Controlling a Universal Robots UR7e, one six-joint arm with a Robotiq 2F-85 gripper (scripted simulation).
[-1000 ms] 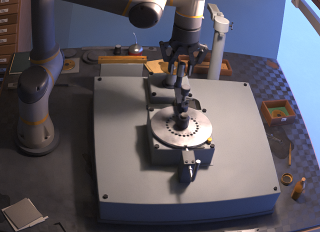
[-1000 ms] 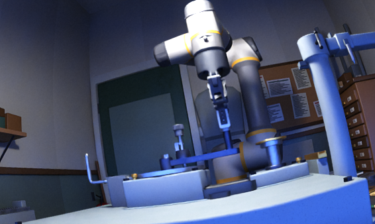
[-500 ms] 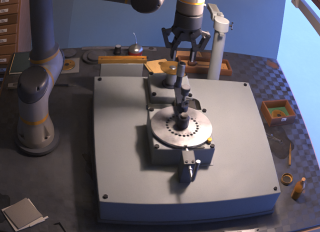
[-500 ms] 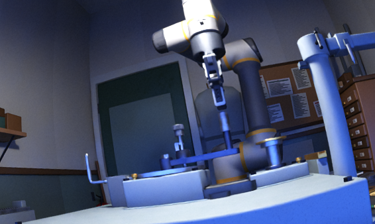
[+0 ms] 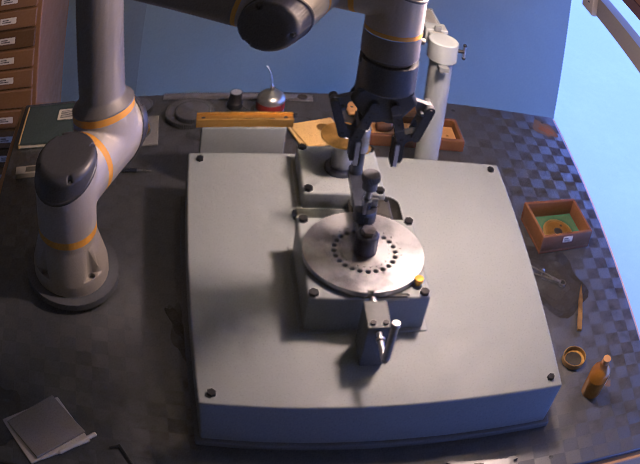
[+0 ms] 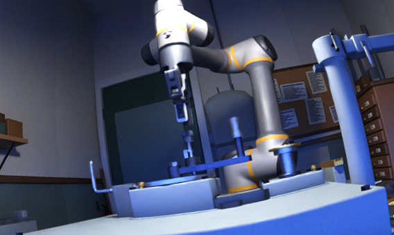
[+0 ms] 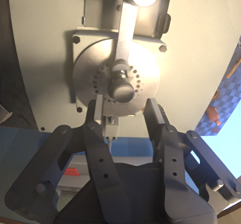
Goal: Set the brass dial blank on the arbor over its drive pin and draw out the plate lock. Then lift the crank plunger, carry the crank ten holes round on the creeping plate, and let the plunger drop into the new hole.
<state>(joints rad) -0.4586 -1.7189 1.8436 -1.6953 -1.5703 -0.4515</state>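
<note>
The crank plunger (image 5: 371, 179) (image 6: 187, 135) (image 7: 122, 88) is a dark knurled knob standing upright on the crank arm (image 7: 125, 36), above the ring of holes in the round index plate (image 5: 363, 253) (image 7: 116, 76). My gripper (image 5: 376, 154) (image 6: 181, 114) (image 7: 125, 112) hangs just above the plunger, open and empty. The brass dial blank (image 6: 284, 145) sits on the arbor (image 5: 338, 162) behind the plate. The plate lock (image 5: 385, 338) (image 6: 96, 178), a bent steel handle, sticks out at the front of the plate housing.
A tall grey column (image 5: 437, 82) (image 6: 343, 114) stands close behind my gripper to the right. A tray with a brass ring (image 5: 555, 225) sits off the base to the right. A small bottle (image 5: 597, 376) and a cup (image 5: 573, 357) stand near the front right.
</note>
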